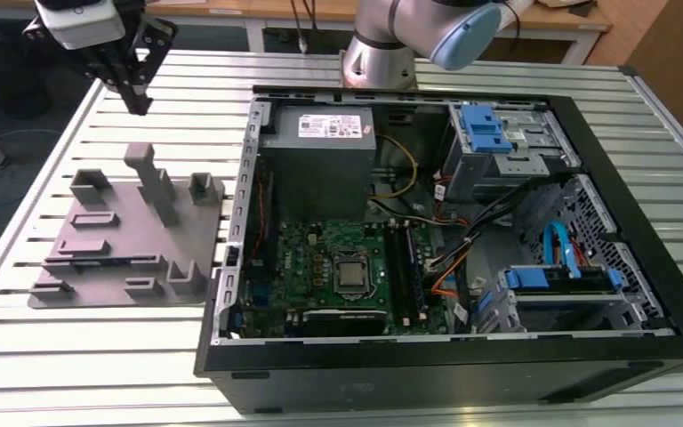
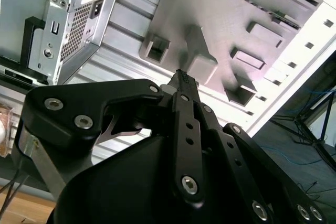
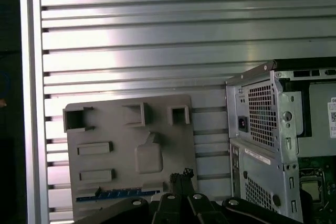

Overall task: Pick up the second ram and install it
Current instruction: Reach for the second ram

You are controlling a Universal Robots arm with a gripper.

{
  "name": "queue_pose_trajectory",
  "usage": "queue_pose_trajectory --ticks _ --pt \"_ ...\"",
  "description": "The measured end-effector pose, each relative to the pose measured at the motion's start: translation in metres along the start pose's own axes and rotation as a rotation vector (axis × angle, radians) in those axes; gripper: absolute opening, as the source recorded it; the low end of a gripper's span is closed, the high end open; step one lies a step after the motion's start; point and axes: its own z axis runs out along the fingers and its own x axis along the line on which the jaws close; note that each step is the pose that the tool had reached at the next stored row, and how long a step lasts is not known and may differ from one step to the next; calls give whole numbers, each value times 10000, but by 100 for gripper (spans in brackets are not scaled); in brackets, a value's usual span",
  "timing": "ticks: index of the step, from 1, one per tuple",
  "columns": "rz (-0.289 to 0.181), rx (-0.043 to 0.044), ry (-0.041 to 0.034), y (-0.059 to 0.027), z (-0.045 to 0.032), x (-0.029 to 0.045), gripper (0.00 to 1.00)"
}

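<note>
**Nothing picked up yet**

At the exterior view's left, the gripper (image 1: 140, 105) hangs above the desk (image 1: 92, 360), pinched closed with nothing in it. The second ram (image 3: 118, 195) (a thin dark stick with a blue edge) lies in a slot of the grey holder plate (image 1: 99, 295), well apart from the gripper. At that view's right, the open computer case (image 1: 437, 374) sits on the ribbed desk.

Claw (image 2: 182, 75), tips together, near grey plate (image 2: 236, 3)

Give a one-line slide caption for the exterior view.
End effector hovers near the grey holder plate, beside the open computer case.
</note>
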Motion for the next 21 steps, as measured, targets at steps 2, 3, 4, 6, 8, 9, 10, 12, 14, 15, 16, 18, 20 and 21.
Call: queue_pose_trajectory --ticks 2,3,4,6,8,9,10,12,14,15,16,18,20,21 --pt "0 -1 -1 -3 4 31 7" --pt "-1 0 -1 -4 6 47 7" --pt "-1 0 0 -5 7 63 7" --pt "-1 0 -1 -8 11 95 7" --pt "-1 -1 -1 -11 15 129 7" --pt "-1 -1 -1 -12 16 144 7" --pt "-1 0 0 -13 18 159 7" --pt "0 -1 -1 -15 22 189 7" --pt "0 -1 -1 -18 25 222 7" --pt "0 -1 -1 -19 26 239 7" --pt "0 0 -1 -21 28 259 7" --pt "0 0 0 -24 32 300 7" --pt "0 0 -1 -28 39 345 7" --pt "-1 0 0 -31 43 364 7"
